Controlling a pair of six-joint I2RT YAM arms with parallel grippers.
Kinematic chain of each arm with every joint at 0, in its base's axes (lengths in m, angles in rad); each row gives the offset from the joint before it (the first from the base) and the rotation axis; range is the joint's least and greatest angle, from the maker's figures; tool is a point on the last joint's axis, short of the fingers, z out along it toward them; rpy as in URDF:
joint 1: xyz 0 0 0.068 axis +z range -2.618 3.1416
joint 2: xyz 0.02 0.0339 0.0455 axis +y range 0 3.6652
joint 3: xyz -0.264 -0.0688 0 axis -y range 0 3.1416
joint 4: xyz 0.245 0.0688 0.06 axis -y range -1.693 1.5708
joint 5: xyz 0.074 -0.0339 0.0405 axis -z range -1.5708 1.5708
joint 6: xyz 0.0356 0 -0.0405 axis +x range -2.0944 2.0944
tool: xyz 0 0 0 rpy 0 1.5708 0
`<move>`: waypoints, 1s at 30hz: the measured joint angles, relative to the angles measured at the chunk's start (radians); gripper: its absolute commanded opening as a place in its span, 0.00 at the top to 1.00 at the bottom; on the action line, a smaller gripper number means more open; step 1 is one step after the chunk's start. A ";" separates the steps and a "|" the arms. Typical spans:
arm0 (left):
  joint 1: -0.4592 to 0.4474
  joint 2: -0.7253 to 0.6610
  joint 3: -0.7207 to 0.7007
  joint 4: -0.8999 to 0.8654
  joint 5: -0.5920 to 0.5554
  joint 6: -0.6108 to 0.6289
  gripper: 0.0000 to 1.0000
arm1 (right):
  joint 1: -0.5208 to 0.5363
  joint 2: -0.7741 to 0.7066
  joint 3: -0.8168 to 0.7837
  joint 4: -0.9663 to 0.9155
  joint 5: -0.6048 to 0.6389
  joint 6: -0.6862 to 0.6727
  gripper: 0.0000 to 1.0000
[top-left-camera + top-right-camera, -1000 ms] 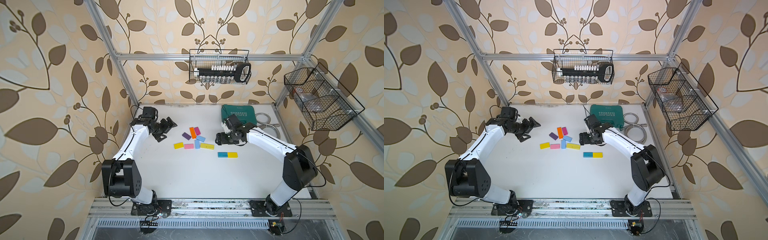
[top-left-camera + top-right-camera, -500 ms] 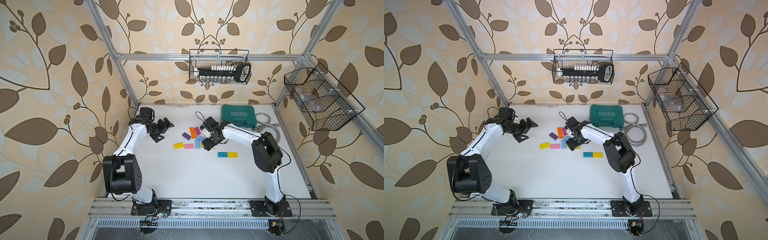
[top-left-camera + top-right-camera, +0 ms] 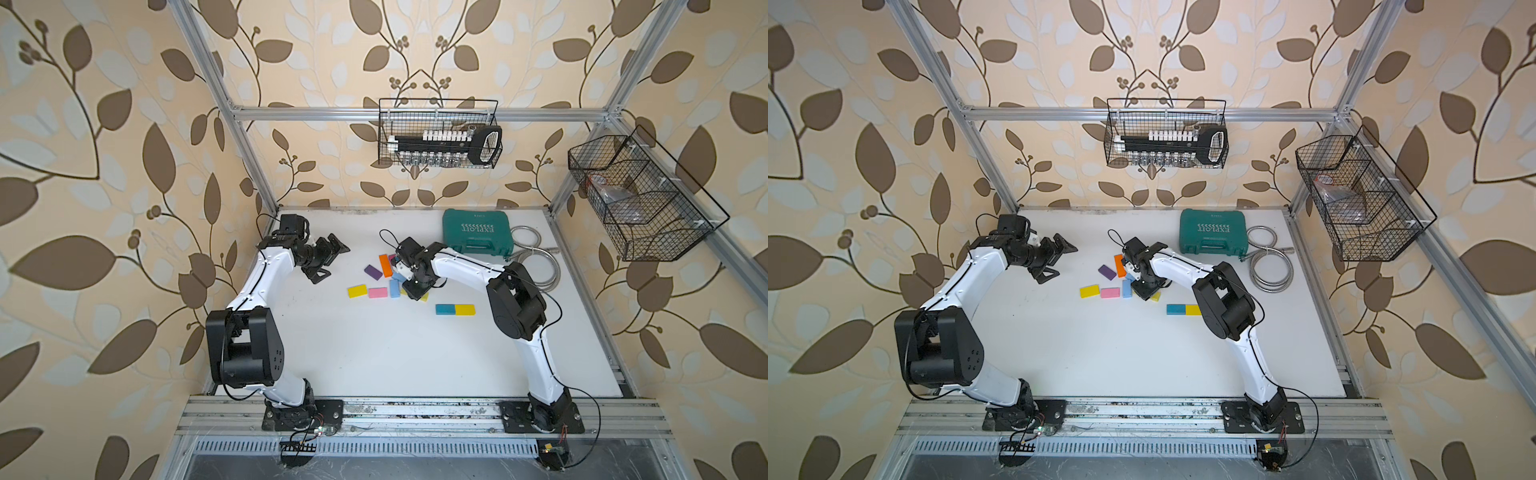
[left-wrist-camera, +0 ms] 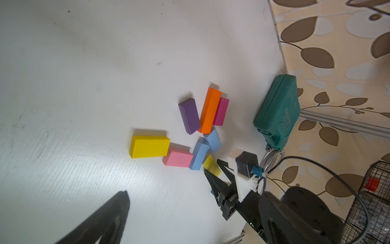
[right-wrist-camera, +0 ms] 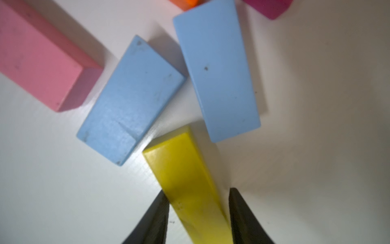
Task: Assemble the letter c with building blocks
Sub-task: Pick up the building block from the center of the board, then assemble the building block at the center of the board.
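Fingers (image 5: pixel 156 215) of the right gripper (image 5: pixel 198 190) are seen closed on the yellow bar (image 5: pixel 181 169), one finger on each long side of it. The free end of the bar points between two light blue blocks (image 5: pixel 130 99), which lie flat on the white desk (image 5: pixel 316 126) just beyond it. A pink block (image 5: pixel 40 57) is placed beside one of the blue blocks. Corners of an orange bar (image 5: pixel 185 3) and a magenta block (image 5: pixel 270 6) are cut by the picture edge.

From the left wrist view, the same group is shown from the side. A yellow block (image 4: pixel 149 146), the pink block (image 4: pixel 178 158) and one light blue block (image 4: pixel 199 153) are laid close together in a row. A purple block (image 4: pixel 189 115), the orange bar (image 4: pixel 209 111) and the magenta block (image 4: pixel 221 111) lie side by side behind them, the last two touching. The yellow bar (image 4: pixel 211 165) is gripped at the end of the row by the right gripper. Two blurred dark fingers (image 4: pixel 105 221) of the left gripper are seen at the picture edge, apart from the blocks.

In both top views the left gripper (image 3: pixel 332 259) (image 3: pixel 1059 261) is held with its fingers spread wide, apart from every block. A teal block (image 3: pixel 445 309) and a small yellow block (image 3: pixel 464 309) are joined end to end, a little away from the group. A green case (image 3: pixel 476 230) and a metal hose (image 3: pixel 536 257) are placed at the far side of the desk.
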 measured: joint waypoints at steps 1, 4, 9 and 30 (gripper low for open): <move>0.000 0.000 0.000 0.000 0.000 -0.002 0.01 | 0.002 0.000 0.006 -0.009 0.000 -0.004 0.90; 0.000 0.000 -0.004 0.001 0.001 -0.010 0.01 | 0.006 0.000 0.022 -0.031 -0.008 -0.009 1.00; 0.000 -0.010 -0.022 0.000 0.001 -0.013 0.01 | 0.013 -0.046 0.020 -0.074 -0.024 0.040 1.00; 0.000 -0.214 -0.140 -0.008 0.026 -0.034 0.01 | 0.257 -0.665 -0.670 0.055 0.160 1.052 1.00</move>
